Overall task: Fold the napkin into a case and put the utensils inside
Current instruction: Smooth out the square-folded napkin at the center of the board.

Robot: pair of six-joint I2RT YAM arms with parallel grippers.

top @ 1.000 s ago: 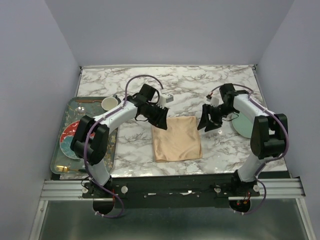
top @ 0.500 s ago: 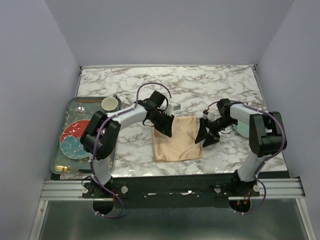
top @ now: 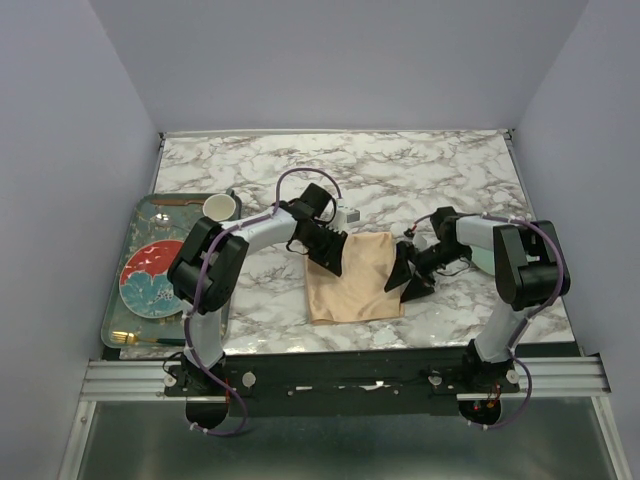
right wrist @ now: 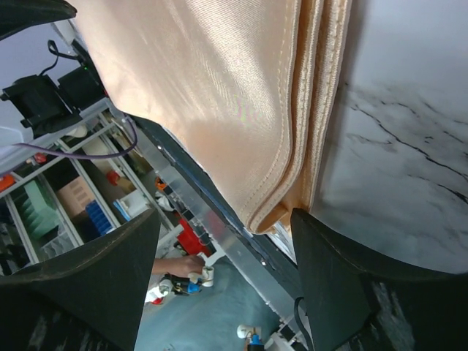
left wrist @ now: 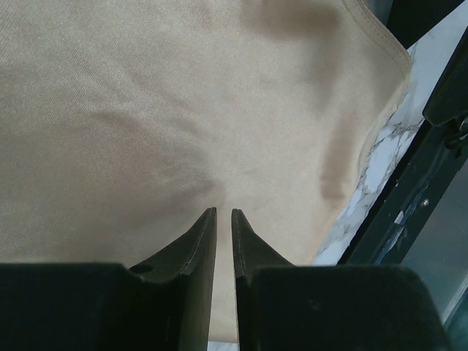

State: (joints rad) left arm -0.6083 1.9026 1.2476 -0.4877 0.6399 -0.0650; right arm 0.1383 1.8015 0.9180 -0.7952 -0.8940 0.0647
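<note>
Near the middle of the marble worktop point(top: 400, 170) lies the napkin point(top: 355, 285), a peach-orange cloth folded to a flat, near-square shape, with its layered edges on its right side. The left hand point(top: 328, 257) sits on the cloth's far left corner. In the left wrist view its fingers point(left wrist: 197, 248) are drawn to a narrow slit, their tips pressed into the napkin point(left wrist: 146, 110), and soft creases in the fabric run toward those tips, but no cloth is caught between them.

The right hand point(top: 405, 275) stands at the napkin's right edge, low over the worktop. Its fingers point(right wrist: 88, 285) are spread wide, and the right wrist view shows the stacked hems of the napkin point(right wrist: 219, 88) in the gap between them, beside bare marble point(right wrist: 409, 146); neither finger touches the cloth there.

Well apart, at the left edge, a grey patterned tray point(top: 112, 310) carries a red and teal plate point(top: 150, 278) and a small cup point(top: 220, 207). The utensils point(top: 128, 338), one gold-coloured and one brown, lie along the tray's near and far edges respectively.
</note>
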